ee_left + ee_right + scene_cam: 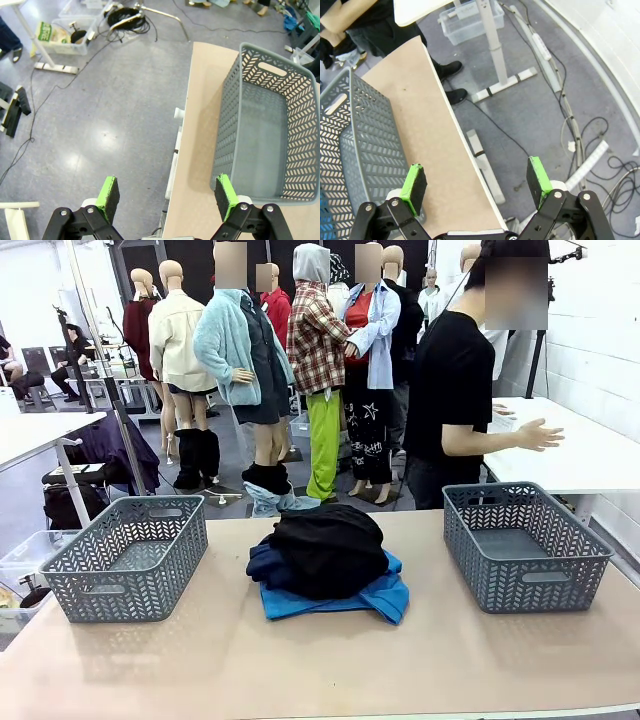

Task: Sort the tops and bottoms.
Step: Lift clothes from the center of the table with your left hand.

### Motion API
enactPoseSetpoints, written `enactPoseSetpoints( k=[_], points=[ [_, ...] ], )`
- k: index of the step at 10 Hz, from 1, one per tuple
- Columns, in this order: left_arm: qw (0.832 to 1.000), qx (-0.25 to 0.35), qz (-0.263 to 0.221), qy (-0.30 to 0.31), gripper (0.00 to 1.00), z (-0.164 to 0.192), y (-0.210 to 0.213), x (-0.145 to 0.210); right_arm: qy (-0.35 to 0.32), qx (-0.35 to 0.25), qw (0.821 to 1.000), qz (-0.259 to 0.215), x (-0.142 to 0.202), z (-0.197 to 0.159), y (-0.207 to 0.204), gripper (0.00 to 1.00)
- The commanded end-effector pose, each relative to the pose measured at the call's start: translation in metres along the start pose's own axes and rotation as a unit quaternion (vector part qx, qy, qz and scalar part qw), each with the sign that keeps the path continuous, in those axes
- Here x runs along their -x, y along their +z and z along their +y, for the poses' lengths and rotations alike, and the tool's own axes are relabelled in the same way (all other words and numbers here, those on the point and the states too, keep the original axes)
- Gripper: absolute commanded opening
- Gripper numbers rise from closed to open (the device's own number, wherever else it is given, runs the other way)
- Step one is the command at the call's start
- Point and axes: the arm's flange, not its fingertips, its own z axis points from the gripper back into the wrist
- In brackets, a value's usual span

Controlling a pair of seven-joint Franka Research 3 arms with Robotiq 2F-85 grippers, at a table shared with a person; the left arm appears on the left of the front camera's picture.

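Note:
A pile of clothes lies at the middle of the tan table (300, 660): a black garment (325, 545) on top, a dark navy one (268, 568) under its left side, and a bright blue one (375, 595) at the bottom. Two grey baskets stand either side, the left basket (128, 560) and the right basket (523, 545), both with nothing in them. My left gripper (165, 196) hangs open over the table's left edge beside the left basket (270, 130). My right gripper (477, 182) hangs open over the table's right edge, next to the right basket (355, 145).
A person in a black T-shirt (455, 390) stands at the far side, one hand (535, 433) held out to the right. White tables stand at the far right (590, 455) and far left (40, 430). Cables and a plastic bin (70, 35) lie on the floor.

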Motion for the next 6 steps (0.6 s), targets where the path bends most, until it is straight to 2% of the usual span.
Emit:
enactPoseSetpoints(
  k=[1, 6],
  points=[
    [1.000, -0.002, 0.001, 0.007, 1.00, -0.0001, 0.0000, 0.0003, -0.001, 0.005, 1.000, 0.002, -0.0016, 0.0029, 0.0037, 1.00],
    [1.000, -0.002, 0.001, 0.007, 1.00, -0.0001, 0.0000, 0.0003, -0.001, 0.005, 1.000, 0.002, -0.0016, 0.0029, 0.0037, 1.00]
  ],
)
